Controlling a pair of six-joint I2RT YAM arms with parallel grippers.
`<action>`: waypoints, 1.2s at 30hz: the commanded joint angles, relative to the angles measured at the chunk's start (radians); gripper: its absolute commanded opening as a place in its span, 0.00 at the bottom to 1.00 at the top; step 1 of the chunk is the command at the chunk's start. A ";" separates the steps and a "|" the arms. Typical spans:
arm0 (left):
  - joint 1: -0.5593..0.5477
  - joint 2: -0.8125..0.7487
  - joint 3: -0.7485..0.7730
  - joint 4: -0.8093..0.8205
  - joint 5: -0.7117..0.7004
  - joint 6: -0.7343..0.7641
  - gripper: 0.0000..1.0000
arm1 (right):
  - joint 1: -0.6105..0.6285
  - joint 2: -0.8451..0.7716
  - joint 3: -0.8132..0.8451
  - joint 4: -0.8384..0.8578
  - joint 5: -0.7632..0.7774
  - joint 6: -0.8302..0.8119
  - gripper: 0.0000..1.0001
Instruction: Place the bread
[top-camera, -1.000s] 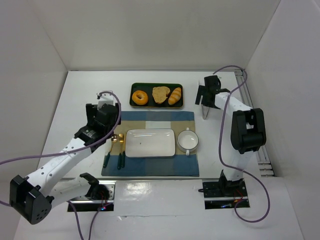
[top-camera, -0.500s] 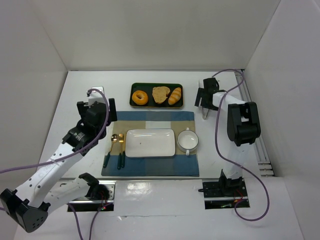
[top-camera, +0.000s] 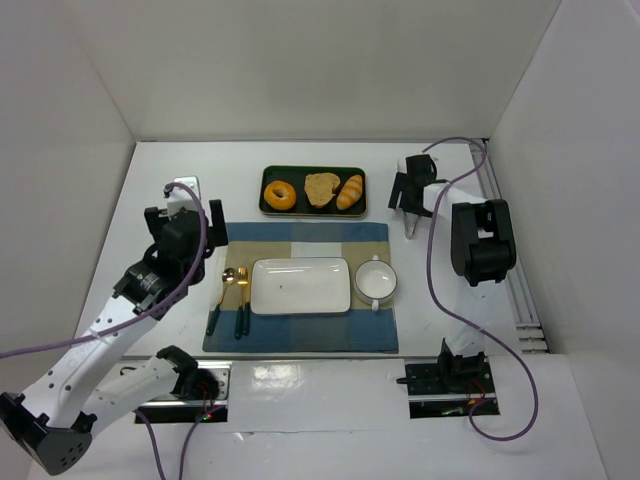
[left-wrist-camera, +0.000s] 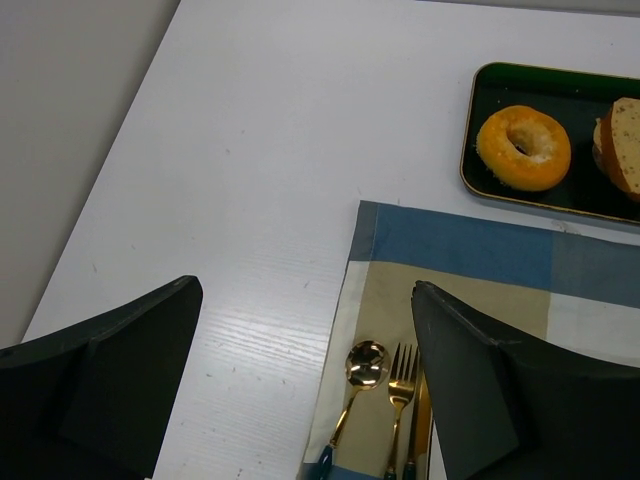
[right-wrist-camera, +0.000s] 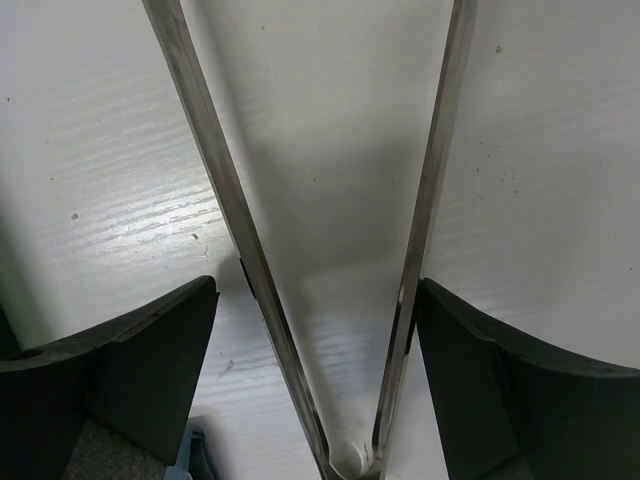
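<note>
The bread (top-camera: 322, 189) lies in the middle of a dark green tray (top-camera: 312, 212) at the back, between a ring donut (top-camera: 279, 195) and an orange croissant roll (top-camera: 350, 192). In the left wrist view the bread (left-wrist-camera: 625, 145) shows at the right edge, beside the donut (left-wrist-camera: 523, 147). My left gripper (top-camera: 190, 235) (left-wrist-camera: 305, 300) is open and empty over bare table left of the placemat. My right gripper (top-camera: 409, 200) (right-wrist-camera: 315, 300) is open, low over the table. It straddles the hinge end of metal tongs (top-camera: 409, 226) (right-wrist-camera: 224, 200) lying right of the tray.
A blue checked placemat (top-camera: 300, 240) holds a white rectangular plate (top-camera: 300, 286), a white bowl (top-camera: 376, 281) and gold cutlery (top-camera: 235, 295) (left-wrist-camera: 362, 365). White walls close in the back and both sides.
My left arm has pulled away to the left, off the placemat's edge. My right gripper has come down over the tongs. The bread has not moved.
</note>
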 joint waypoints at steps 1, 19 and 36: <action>0.005 -0.018 0.038 0.001 -0.026 -0.005 1.00 | -0.007 0.042 0.034 0.028 -0.007 0.019 0.86; 0.005 -0.077 0.011 -0.052 -0.018 -0.038 1.00 | -0.018 0.004 -0.023 0.046 -0.065 0.031 0.43; 0.005 -0.064 -0.044 -0.052 0.063 -0.123 1.00 | 0.065 -0.273 0.047 -0.040 0.031 -0.036 0.42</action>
